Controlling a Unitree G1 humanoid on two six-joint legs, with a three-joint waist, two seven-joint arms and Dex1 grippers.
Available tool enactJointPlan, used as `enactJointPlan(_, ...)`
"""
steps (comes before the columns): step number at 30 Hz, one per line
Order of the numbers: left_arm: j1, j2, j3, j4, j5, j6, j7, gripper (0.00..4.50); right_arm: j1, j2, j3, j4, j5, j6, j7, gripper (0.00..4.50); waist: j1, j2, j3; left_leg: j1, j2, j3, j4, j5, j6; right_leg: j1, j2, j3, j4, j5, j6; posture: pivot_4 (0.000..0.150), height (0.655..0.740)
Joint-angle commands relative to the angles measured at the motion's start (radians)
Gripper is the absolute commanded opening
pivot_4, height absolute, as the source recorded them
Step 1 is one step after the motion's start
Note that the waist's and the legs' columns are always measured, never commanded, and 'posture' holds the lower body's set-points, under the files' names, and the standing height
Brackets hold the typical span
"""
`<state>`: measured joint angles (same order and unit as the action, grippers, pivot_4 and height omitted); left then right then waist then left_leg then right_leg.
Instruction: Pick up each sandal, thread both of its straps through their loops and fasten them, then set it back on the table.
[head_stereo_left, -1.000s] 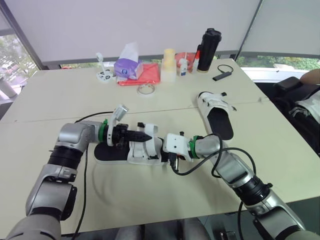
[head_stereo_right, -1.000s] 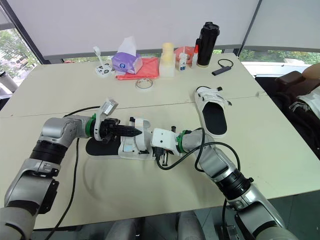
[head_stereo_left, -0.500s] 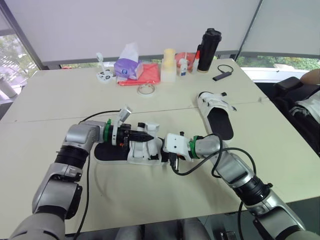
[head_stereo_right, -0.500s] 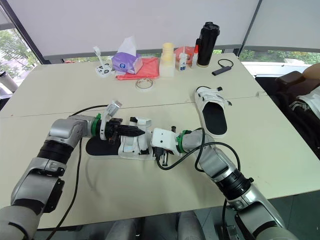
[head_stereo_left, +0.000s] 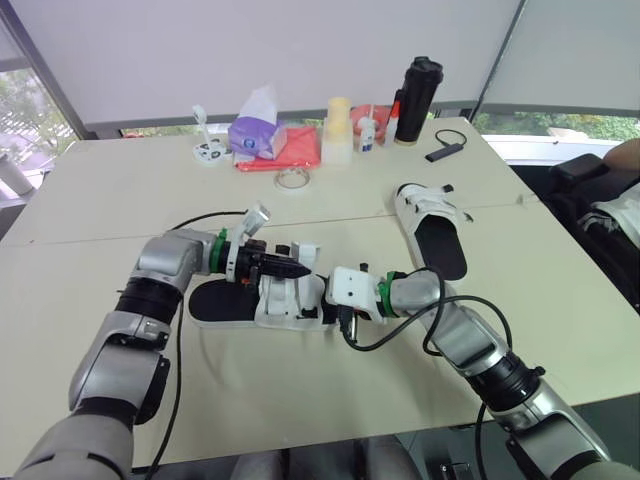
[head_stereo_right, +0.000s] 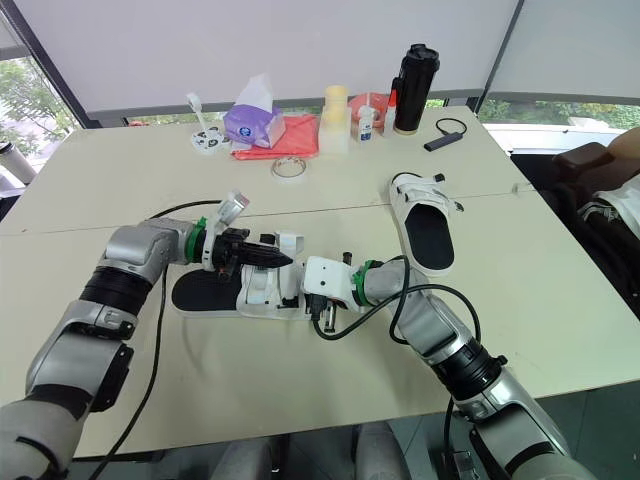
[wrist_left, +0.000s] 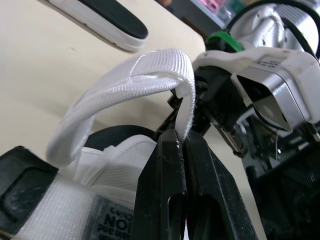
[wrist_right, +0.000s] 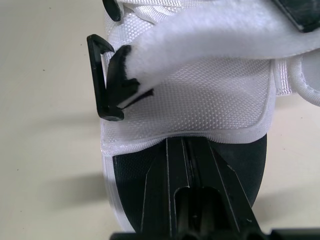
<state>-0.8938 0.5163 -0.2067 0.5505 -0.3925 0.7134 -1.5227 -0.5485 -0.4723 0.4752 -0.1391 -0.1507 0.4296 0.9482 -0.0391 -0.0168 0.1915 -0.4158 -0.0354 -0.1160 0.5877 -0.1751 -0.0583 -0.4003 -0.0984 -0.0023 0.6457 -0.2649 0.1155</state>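
The nearer sandal (head_stereo_left: 283, 303) lies on its sole on the tabletop (head_stereo_left: 120, 200), around the middle of the front edge and a little toward the left side. Its black footbed points to the left edge and its white upper to the right. One white webbing strap (wrist_left: 142, 75) arches up off the upper in a loop. The left tool (wrist_left: 181, 136) is closed tight on that strap's free end, pinching it between the two black fingers above the upper. The right tool (wrist_right: 187, 145) sits at the sandal's other end with its fingers pressed together over the black footbed, tips at the edge of the white mesh; I cannot tell whether it pinches anything. A black plastic loop (wrist_right: 100, 82) stands at the side of the upper, with a second strap's dark tip just beside it.

The other sandal (head_stereo_left: 432, 232) lies flat toward the right edge, well apart. Along the far edge stand a purple tissue pack (head_stereo_left: 255, 130), a red cloth (head_stereo_left: 298, 148), a tape roll (head_stereo_left: 291, 179) and a black tumbler (head_stereo_left: 416, 100).
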Motion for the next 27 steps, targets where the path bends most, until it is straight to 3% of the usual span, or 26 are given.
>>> enactJointPlan(1, -0.029, 0.016, -0.022, 0.011, 0.029, -0.030, -0.047, 0.02, 0.026, -0.003, 0.033, 0.012, -0.013, 0.022, 0.007, 0.00, 0.000, 0.000, 0.000, 0.000, 0.000, 0.000, 0.000, 0.000, 0.000, 0.000, 0.000, 0.000, 0.000, 0.000, 0.000, 0.150, 0.7400)
enactJointPlan(18, -0.087, -0.005, -0.016, 0.148, 0.128, -0.142, -0.086, 0.02, 0.024, -0.001, 0.032, 0.014, -0.014, 0.022, 0.005, 0.00, -0.001, 0.000, 0.000, 0.000, 0.000, 0.000, 0.000, 0.000, 0.000, 0.000, 0.000, 0.000, 0.000, 0.000, 0.000, 0.150, 0.7400)
enactJointPlan(27, -0.084, -0.058, -0.013, 0.090, 0.118, -0.117, -0.078, 0.02, 0.025, -0.001, 0.031, 0.012, -0.015, 0.024, 0.004, 0.00, -0.002, 0.000, 0.000, 0.000, 0.000, 0.000, 0.000, 0.000, 0.000, 0.000, 0.000, 0.000, 0.001, 0.000, 0.001, 0.150, 0.7400)
